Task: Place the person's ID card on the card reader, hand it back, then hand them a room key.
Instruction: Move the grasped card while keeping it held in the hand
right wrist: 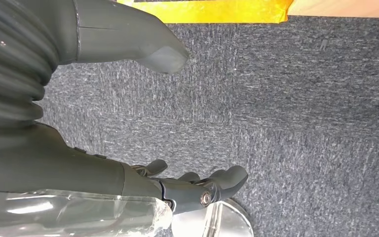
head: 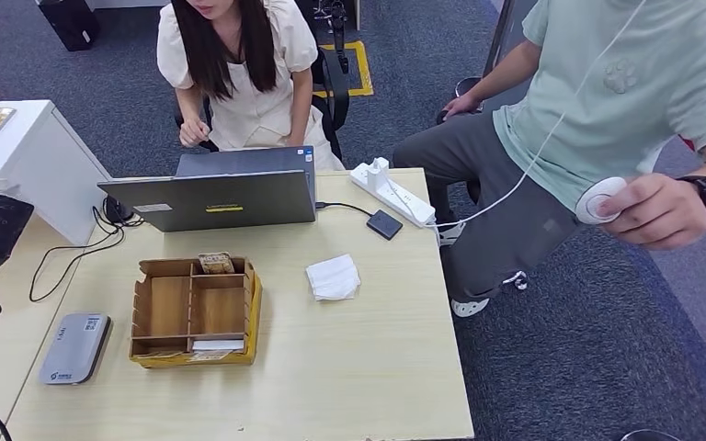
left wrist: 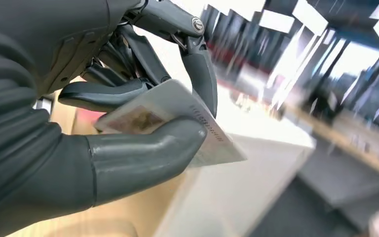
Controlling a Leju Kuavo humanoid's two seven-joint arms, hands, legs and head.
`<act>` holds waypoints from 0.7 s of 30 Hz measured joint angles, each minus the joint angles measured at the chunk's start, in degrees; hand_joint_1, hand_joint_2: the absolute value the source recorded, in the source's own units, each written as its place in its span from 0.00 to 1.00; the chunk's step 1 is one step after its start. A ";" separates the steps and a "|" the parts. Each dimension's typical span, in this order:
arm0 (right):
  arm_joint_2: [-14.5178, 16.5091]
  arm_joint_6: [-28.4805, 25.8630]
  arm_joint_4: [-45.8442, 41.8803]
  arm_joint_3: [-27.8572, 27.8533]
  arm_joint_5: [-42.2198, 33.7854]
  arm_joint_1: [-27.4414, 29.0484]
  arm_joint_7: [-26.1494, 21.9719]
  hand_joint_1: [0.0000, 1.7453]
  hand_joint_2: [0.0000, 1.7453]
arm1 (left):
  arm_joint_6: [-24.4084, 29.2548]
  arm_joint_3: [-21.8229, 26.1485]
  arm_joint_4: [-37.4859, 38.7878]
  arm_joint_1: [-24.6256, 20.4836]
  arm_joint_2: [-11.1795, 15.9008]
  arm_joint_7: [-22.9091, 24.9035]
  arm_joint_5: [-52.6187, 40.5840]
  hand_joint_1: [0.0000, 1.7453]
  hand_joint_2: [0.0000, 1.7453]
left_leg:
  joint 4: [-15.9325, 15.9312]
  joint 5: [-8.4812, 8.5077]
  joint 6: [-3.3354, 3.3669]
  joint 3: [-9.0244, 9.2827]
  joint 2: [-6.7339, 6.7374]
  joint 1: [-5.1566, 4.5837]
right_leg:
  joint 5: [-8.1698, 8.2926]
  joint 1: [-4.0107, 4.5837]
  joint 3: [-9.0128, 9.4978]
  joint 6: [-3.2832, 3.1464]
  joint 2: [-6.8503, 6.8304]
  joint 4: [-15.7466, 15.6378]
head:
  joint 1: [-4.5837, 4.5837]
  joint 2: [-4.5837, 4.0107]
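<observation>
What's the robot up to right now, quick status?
Left hand holds the ID card between thumb and fingers. Right hand open, hanging over carpet. Card reader sits at the table's near left, nothing on it.

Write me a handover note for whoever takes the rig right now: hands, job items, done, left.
Left hand: holds the ID card between thumb and fingers, raised off the table's left edge.
Right hand: holds nothing, fingers apart, hanging over the carpet.
Card reader: grey, flat on the table's near-left corner, nothing on it.
Wooden organiser: mid-table, with cards in its compartments; I cannot tell which is the room key.
Done: card in hand.
Left: place the card on the reader, return it, hand over a room key.
</observation>
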 joint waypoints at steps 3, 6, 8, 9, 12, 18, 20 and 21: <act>0.00 0.17 0.00 0.03 0.23 -0.37 -0.30 0.00 1.00 | 6.34 0.01 -2.72 3.79 1.83 -2.79 -13.28 0.99 1.00 | 0.00 -0.01 0.01 0.01 0.09 -0.01 | 0.00 0.00 -0.03 0.00 0.06 0.00 | -0.02 0.01; -0.01 0.62 0.01 0.03 -0.29 -0.40 -1.00 0.00 1.00 | 7.62 0.16 -5.32 8.11 3.87 -2.82 -21.71 1.00 1.00 | 0.00 -0.02 0.01 -0.01 0.08 0.00 | -0.02 0.00 -0.07 -0.01 0.05 -0.01 | -0.01 0.01; -0.02 0.82 0.01 0.03 -0.50 -0.37 -1.25 0.00 1.00 | 8.10 0.37 -6.41 10.18 4.87 -2.73 -24.13 1.00 1.00 | 0.00 -0.01 0.01 -0.03 0.05 0.00 | -0.02 0.00 -0.09 -0.01 0.03 -0.01 | -0.01 0.01; -0.02 0.85 0.00 0.03 -0.54 -0.37 -1.31 0.00 1.00 | 8.24 0.46 -6.82 10.85 5.24 -2.71 -24.55 1.00 1.00 | 0.00 -0.01 0.01 -0.04 0.04 0.01 | -0.02 0.00 -0.09 -0.01 0.01 -0.01 | -0.01 0.01; -0.02 0.89 0.00 0.03 -0.81 -0.37 -1.57 0.00 1.00 | 9.33 0.66 -7.57 12.15 6.12 -2.76 -26.75 1.00 1.00 | -0.01 0.00 -0.01 -0.05 0.04 0.01 | -0.01 0.00 -0.07 -0.01 0.00 0.00 | -0.02 0.01; -0.26 1.08 -0.01 0.03 -1.52 -0.42 -2.00 0.00 1.00 | 15.60 1.96 -9.62 16.46 8.48 -4.96 -32.78 1.00 1.00 | -0.01 0.01 -0.01 -0.04 0.06 0.01 | 0.00 0.00 -0.07 0.00 0.02 0.01 | 0.00 0.01; -0.30 1.13 -0.01 0.03 -1.59 -0.46 -2.02 0.00 1.00 | 16.67 2.65 -10.31 17.86 9.06 -5.35 -33.81 1.00 1.00 | -0.01 0.01 -0.01 -0.05 0.03 0.00 | 0.00 0.00 -0.08 0.00 0.00 0.01 | 0.01 0.01; -0.31 1.14 -0.02 0.03 -1.60 -0.49 -2.02 0.00 1.00 | 16.84 2.95 -10.58 18.41 9.28 -5.42 -34.07 1.00 1.00 | -0.01 0.01 -0.01 -0.06 0.02 0.00 | -0.01 0.00 -0.08 0.00 -0.01 0.01 | -0.01 0.01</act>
